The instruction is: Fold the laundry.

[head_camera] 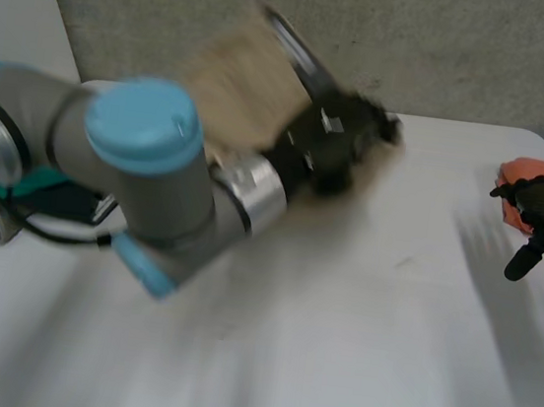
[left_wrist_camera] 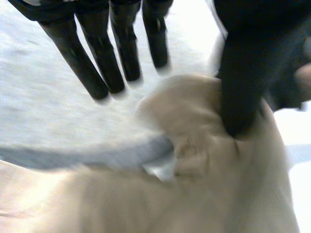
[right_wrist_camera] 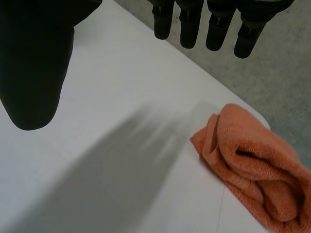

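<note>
Under the left hand's (left_wrist_camera: pixel 97 63) thumb sits a bunched beige cloth (left_wrist_camera: pixel 204 145), the thumb tip pressing into its top fold. The fingers (left_wrist_camera: pixel 121 53) are straight and spread, clear of the cloth, in front of the grey wall. I cannot see any pinch. A grey strip (left_wrist_camera: pixel 97 158) runs across the cloth below the palm. Off the right hand (right_wrist_camera: pixel 34 58), beyond and beside its fingertips, an orange towel (right_wrist_camera: pixel 252 165) lies crumpled at the table's corner. That hand is wide open, with fingers (right_wrist_camera: pixel 216 29) straight and thumb apart, holding nothing and not touching the towel.
</note>
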